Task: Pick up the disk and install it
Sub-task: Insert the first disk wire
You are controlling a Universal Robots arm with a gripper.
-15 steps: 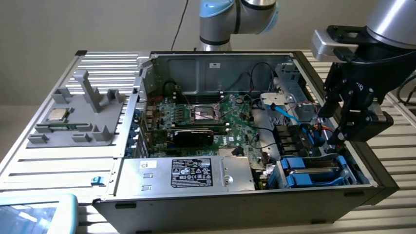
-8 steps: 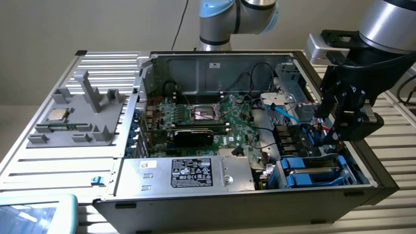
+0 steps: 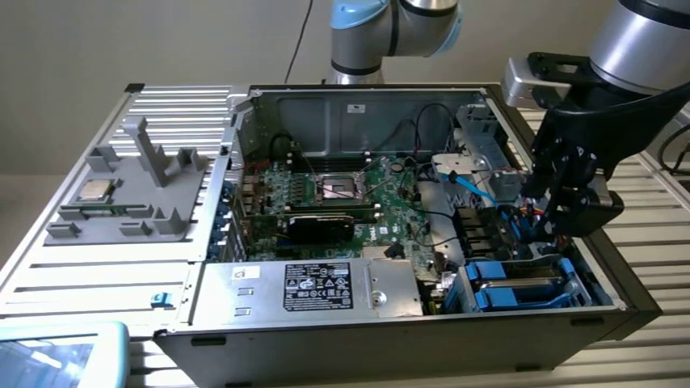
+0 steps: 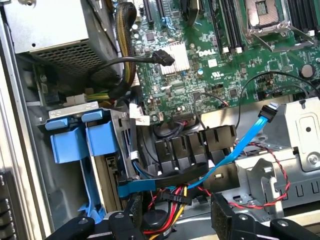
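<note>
Gripper (image 4: 177, 212) fingers (image 4: 131, 220) spread wide, empty | disk (image 3: 515, 289) in blue carrier at case (image 3: 638, 293) corner beside power supply (image 3: 313, 287) | lies off to fingers' side, not between.

I work over a table (image 3: 86, 275) of ribbed silver metal slats. They catch a bright, even light and glare almost white toward the exterior view's left. Behind the table stands a plain, pale beige wall (image 3: 161, 40), and a thin black cable (image 3: 300, 40) runs down it toward the table's far edge.
</note>
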